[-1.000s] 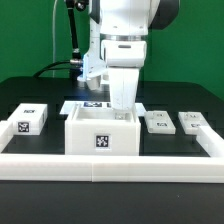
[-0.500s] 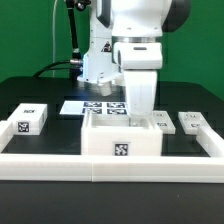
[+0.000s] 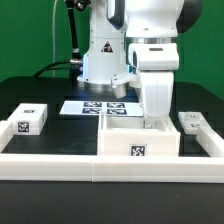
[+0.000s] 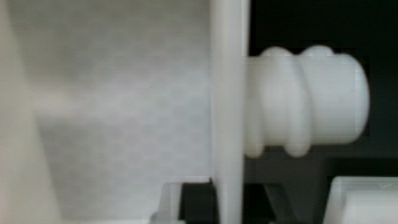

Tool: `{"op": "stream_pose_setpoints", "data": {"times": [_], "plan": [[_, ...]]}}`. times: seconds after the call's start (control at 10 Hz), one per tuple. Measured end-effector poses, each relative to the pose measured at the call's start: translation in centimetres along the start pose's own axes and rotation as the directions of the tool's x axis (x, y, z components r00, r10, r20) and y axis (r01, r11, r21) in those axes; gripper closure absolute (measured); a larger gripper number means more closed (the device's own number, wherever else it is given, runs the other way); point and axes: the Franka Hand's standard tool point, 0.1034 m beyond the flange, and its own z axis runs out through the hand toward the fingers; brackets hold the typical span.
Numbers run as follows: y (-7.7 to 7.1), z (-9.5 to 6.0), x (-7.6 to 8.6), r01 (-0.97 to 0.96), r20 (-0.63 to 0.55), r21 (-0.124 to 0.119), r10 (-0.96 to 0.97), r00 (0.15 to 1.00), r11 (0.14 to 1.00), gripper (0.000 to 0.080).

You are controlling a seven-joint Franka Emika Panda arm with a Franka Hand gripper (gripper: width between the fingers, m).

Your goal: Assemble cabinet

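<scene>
The cabinet (image 3: 138,141), an open white box with a tag on its front, stands toward the exterior view's right, just behind the low white rail (image 3: 60,164). My gripper (image 3: 155,122) reaches down from above and is shut on the cabinet's back wall. In the wrist view the thin white wall (image 4: 228,90) runs between my two dark fingers (image 4: 196,203), with my gripper (image 4: 228,198) clamped on it. A ribbed white knob (image 4: 302,100) sticks out from that wall's outer side. The fingertips are hidden in the exterior view.
A small tagged white block (image 3: 30,119) lies at the exterior view's left. Another small tagged part (image 3: 192,122) lies at the right, close beside the cabinet. The marker board (image 3: 98,107) lies flat behind the cabinet. The arm's base stands at the back.
My gripper has slid the cabinet along the rail toward the exterior view's right, from the middle to near the right-hand part. One small part there is now hidden behind it.
</scene>
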Motion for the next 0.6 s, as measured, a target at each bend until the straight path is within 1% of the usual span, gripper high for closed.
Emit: {"op": "stream_pose_setpoints", "data": {"times": [0.2,0.4,0.5,0.6], "plan": [[0.0,0.0,0.1,0.001,0.000,0.000,-0.001,1.000,1.000,0.0762],[0.3,0.0,1.4,0.014,-0.006,-0.003,-0.014,1.000,1.000,0.0762],[0.6,0.1,2.3,0.023,-0.005,0.011,-0.023,1.000,1.000,0.0762],[0.9,0.2,3.2,0.034,-0.005,0.019,-0.034,0.999,0.999,0.0762]]}}
